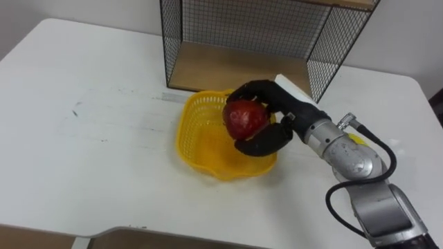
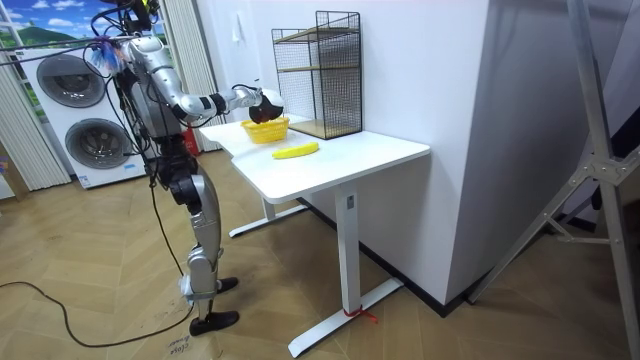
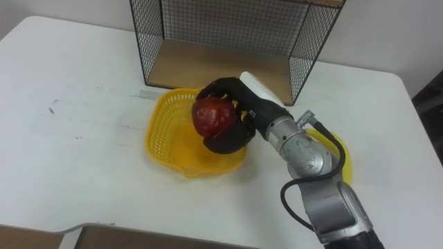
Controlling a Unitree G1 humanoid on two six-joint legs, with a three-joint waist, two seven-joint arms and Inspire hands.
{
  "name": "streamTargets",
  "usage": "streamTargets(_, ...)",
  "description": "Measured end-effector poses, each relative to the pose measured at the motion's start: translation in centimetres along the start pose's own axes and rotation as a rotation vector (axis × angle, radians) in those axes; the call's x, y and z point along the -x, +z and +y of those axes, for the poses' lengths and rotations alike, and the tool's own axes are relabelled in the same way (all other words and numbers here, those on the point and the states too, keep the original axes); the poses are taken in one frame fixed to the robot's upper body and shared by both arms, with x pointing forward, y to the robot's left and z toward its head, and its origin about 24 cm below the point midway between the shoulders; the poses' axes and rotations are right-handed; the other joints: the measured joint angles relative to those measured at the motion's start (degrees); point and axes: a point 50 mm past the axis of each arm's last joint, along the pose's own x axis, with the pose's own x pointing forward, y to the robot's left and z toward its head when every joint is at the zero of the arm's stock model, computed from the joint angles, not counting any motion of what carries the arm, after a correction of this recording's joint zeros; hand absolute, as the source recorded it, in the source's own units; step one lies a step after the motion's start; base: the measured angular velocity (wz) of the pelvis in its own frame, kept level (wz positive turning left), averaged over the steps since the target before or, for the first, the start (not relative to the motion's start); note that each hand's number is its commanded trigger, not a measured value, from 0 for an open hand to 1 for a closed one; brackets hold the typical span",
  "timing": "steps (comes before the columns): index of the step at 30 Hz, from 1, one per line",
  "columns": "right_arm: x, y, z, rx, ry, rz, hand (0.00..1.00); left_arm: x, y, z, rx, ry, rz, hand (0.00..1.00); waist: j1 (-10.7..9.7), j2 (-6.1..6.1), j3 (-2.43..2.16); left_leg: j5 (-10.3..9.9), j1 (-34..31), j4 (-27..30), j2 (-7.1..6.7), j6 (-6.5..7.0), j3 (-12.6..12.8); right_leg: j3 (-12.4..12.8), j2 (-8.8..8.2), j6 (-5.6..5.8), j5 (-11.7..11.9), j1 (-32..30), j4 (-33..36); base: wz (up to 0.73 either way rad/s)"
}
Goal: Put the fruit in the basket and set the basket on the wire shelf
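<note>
Above the yellow basket on the white table, a red apple sits clasped in the robot's curled right hand, seemingly mid-placement; releasing it comes next, then fetching the banana.

In the eye views the wire shelf at the counter's far edge is cut off by the top of the picture. The right hand, curled round the red fruit, covers the basket's far right rim, and its fingers hide the fruit's underside. Toward the counter's right edge the banana lies mostly behind the forearm, with just a yellow sliver showing. The counter's near left corner runs past the picture's edge. In the room view the grip is too small to tell.
</note>
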Motion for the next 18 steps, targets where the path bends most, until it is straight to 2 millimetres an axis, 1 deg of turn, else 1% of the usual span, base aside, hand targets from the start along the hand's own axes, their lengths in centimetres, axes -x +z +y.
streamTargets(2, 0.0, 0.0, 0.0, 0.001, 0.0, 0.0, 0.0, 0.0, 0.0, 0.01, 0.0, 0.0, 0.0, 0.0, -0.01, -0.1, -0.04, 0.0, -0.05, 0.03, -0.01, 0.0, -0.28, -0.11, 0.0, 0.0, 0.0, 0.0, 0.0, 0.0)
streamTargets(6, 0.0, 0.01, 0.0, -0.001, 0.0, 0.0, 0.0, 0.0, -0.02, 0.0, -0.001, 0.0, 0.001, 0.0, 0.1, -0.35, -0.17, 0.0, -0.1, 0.16, 0.02, 0.0, -0.02, -0.11, 0.0, 0.0, 0.0, 0.03, 0.01, 0.01)
streamTargets(9, -0.02, 0.02, 0.03, -0.003, 0.0, -0.001, 0.0, 0.0, 0.01, -0.04, -0.01, -0.002, 0.0, 0.0, 0.18, -0.33, -0.07, 0.0, -0.14, 0.34, 0.02, 0.0, 0.0, -0.1, -0.01, 0.0, 0.0, 0.07, 0.01, 0.0)
streamTargets(11, -0.02, 0.02, 0.05, -0.002, 0.001, -0.001, 0.0, 0.0, 0.01, -0.04, -0.01, -0.002, 0.0, 0.0, 0.29, -0.14, 0.14, 0.0, -0.14, 0.34, 0.02, 0.0, 0.0, -0.05, -0.01, 0.0, 0.0, 0.04, 0.01, 0.0)
streamTargets(12, -0.03, -0.01, 0.09, -0.003, 0.003, 0.0, 0.0, 0.0, 0.0, -0.04, -0.01, -0.002, 0.0, 0.0, 0.29, -0.15, 0.17, 0.0, -0.14, 0.35, 0.04, 0.0, -0.04, -0.04, 0.0, 0.0, 0.0, 0.01, 0.01, 0.0)
streamTargets(18, -0.06, -0.13, 0.2, -0.003, 0.007, 0.005, 0.0, 0.0, -0.02, -0.05, -0.01, -0.002, 0.001, 0.0, 0.0, -0.17, 0.15, 0.0, -0.23, 0.46, 0.03, 0.0, 0.15, 0.01, 0.0, 0.0, 0.0, -0.01, 0.02, 0.0)
